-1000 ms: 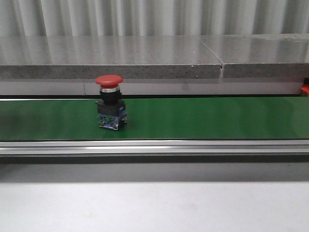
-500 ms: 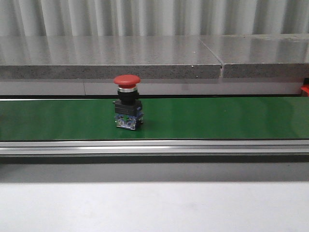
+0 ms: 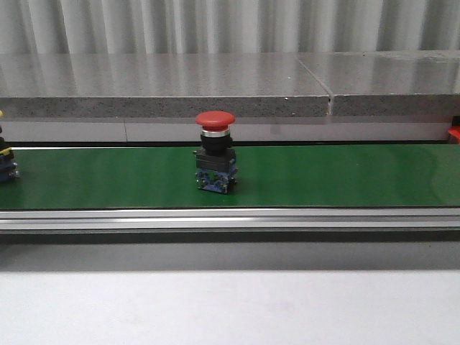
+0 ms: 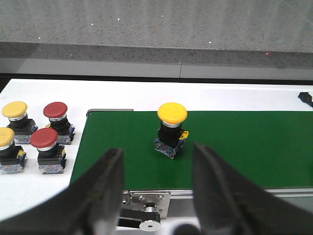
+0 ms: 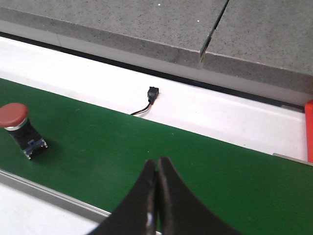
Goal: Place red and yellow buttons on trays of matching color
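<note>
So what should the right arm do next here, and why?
Probably open the right gripper: its fingers are pressed shut above the green belt, and the red button stands upright on that belt, untouched, off to one side in the right wrist view. It cannot grasp the button while shut.

The belt (image 3: 323, 176) is smooth green stuff with a soft sheen, edged by a brushed metal rail (image 3: 230, 218). The red button (image 3: 215, 118) has a glossy plastic cap over a shiny metal collar and black plastic body. The yellow button (image 4: 172, 112) looks like smooth plastic too. Behind runs a speckled, polished stone ledge (image 3: 180, 83). The bench (image 3: 230, 305) is matt white.
</note>
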You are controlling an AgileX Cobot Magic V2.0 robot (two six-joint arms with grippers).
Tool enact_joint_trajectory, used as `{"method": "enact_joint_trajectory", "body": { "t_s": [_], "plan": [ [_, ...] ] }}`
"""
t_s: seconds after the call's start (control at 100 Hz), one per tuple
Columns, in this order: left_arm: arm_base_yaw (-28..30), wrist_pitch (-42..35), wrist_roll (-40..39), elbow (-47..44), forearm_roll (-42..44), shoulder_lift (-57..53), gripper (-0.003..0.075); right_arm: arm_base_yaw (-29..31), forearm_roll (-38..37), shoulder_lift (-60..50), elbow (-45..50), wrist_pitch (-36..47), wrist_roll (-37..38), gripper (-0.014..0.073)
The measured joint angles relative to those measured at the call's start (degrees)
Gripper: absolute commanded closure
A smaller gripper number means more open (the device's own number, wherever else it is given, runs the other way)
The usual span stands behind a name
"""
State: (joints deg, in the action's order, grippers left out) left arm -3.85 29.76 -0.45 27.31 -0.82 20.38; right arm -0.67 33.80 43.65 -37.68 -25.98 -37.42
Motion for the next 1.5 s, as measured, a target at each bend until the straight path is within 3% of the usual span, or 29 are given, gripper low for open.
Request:
{"method": "enact_joint_trajectory", "body": {
  "t_s": [0.04, 0.82, 0.94, 1.11, 1.16, 1.5],
  "plan": [
    [0.0, 0.1, 0.0, -0.4, 0.0, -0.7, 0.0744, 0.0, 0.0, 0.0, 0.0, 0.0, 0.0, 0.0662],
    [0.0, 0.1, 0.0, -0.7, 0.0, -1.3, 0.0741, 0.0, 0.3, 0.0, 0.0, -2.1, 0.0, 0.0645],
    [0.0, 0.1, 0.0, -0.7, 0.0, -1.3, 0.0741, 0.0, 0.4, 0.0, 0.0, -3.6, 0.0, 0.0487],
    [0.0, 0.1, 0.0, -0.7, 0.0, -1.3, 0.0741, 0.0, 1.4, 0.0, 0.0, -5.5, 0.0, 0.001],
    [0.0, 0.1, 0.0, -0.7, 0.0, -1.3, 0.0741, 0.0, 2.2, 0.0, 0.0, -5.7, 0.0, -0.0078],
    [0.0, 0.1, 0.0, -0.7, 0.0, -1.3, 0.0741, 0.0, 8.3, 1.6, -0.3, -7.2, -1.4, -0.0041]
  ]
}}
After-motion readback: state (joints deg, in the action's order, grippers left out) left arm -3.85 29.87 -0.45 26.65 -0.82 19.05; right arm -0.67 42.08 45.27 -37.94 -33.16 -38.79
